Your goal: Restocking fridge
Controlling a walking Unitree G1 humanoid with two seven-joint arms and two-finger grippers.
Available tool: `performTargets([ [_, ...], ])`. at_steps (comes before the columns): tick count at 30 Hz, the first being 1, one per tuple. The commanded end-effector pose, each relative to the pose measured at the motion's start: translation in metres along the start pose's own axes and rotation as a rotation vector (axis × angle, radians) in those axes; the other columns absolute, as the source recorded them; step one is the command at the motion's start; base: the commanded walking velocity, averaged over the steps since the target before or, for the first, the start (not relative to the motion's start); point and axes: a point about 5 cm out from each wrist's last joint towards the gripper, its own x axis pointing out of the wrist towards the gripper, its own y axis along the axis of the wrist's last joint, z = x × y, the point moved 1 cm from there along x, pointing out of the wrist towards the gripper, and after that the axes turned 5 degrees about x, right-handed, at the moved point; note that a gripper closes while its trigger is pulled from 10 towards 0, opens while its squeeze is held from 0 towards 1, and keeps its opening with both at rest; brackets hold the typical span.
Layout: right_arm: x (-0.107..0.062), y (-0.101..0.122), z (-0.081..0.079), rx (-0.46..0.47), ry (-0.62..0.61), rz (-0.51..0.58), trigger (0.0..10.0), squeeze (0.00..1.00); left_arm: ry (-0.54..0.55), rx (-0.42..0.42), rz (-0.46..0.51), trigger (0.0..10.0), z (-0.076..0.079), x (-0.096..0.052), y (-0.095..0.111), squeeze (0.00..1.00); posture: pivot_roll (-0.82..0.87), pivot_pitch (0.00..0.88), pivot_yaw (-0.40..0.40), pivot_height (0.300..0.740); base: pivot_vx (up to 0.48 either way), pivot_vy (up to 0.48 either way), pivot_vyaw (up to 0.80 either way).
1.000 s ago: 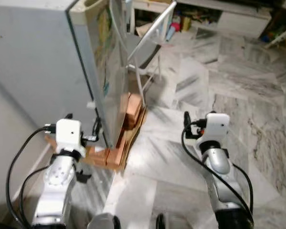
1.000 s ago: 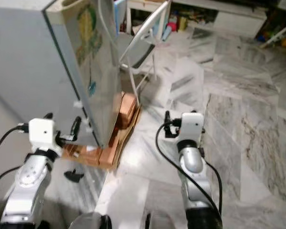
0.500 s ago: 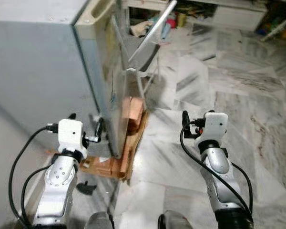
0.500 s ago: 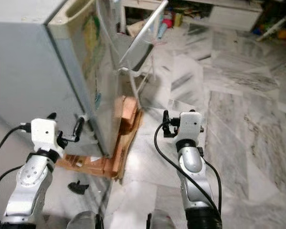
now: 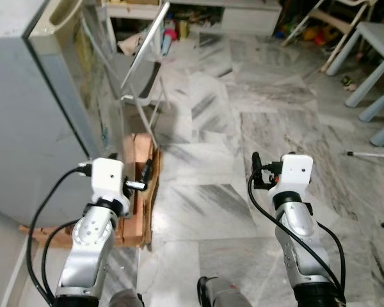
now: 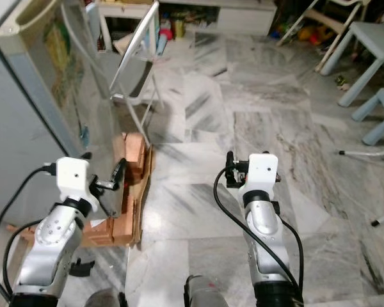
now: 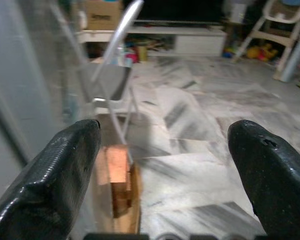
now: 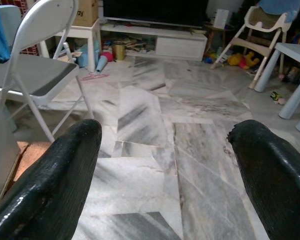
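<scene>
Here both the left gripper (image 7: pixel 160 165) and right gripper (image 8: pixel 165 165) gape wide, empty; fridge (image 5: pixel 25 115) labels unreadable.

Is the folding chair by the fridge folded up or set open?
Set open: the folding chair's seat lies flat, with its legs spread on the floor.

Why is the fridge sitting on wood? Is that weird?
A bit odd, yes. The fridge stands raised on a rough wooden pallet that sticks out past its front, instead of straight on the marble floor. A folding chair is right beside it.
</scene>
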Motion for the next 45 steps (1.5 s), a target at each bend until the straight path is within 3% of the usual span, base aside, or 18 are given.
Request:
performTargets([
  [1, 0.001, 0.004, 0.0, -0.009, 0.005, 0.012, 10.0, 0.0, 0.017, 0.001, -0.012, 10.0, -0.004, 0.003, -0.002, 0.0, -0.01, 0.093, -0.026, 0.74, 0.0, 0.0, 0.0],
  [15, -0.003, 0.011, 0.008, -0.038, -0.005, 0.019, 10.0, 0.0, 0.122, 0.076, 0.015, 10.0, -0.02, 0.049, 0.008, 0.0, -0.08, 0.116, -0.031, 0.74, 0.0, 0.0, 0.0],
  [18, -0.007, 0.012, 0.013, -0.051, -0.008, 0.012, 10.0, 0.0, 0.188, 0.101, 0.02, 10.0, -0.029, 0.061, 0.01, 0.0, -0.09, 0.121, -0.035, 0.74, 0.0, 0.0, 0.0],
  [26, -0.014, 0.012, 0.016, -0.065, -0.001, -0.004, 10.0, 0.0, 0.24, 0.097, 0.026, 10.0, -0.038, 0.063, 0.012, 0.0, -0.1, 0.137, -0.04, 0.74, 0.0, 0.0, 0.0],
  [34, -0.014, 0.009, 0.009, -0.055, 0.027, -0.024, 10.0, 0.0, 0.292, 0.125, -0.003, 10.0, -0.049, 0.063, 0.004, 0.0, -0.09, 0.149, -0.044, 0.74, 0.0, 0.0, 0.0],
  [39, -0.016, 0.008, 0.008, -0.053, 0.035, -0.034, 10.0, 0.0, 0.255, 0.124, 0.012, 10.0, -0.044, 0.073, 0.011, 0.0, -0.09, 0.149, -0.042, 0.74, 0.0, 0.0, 0.0],
  [45, -0.03, -0.002, 0.01, -0.122, 0.062, -0.089, 10.0, 0.0, 0.144, 0.136, 0.042, 10.0, -0.02, 0.089, 0.022, 0.0, -0.1, 0.147, -0.036, 0.74, 0.0, 0.0, 0.0],
])
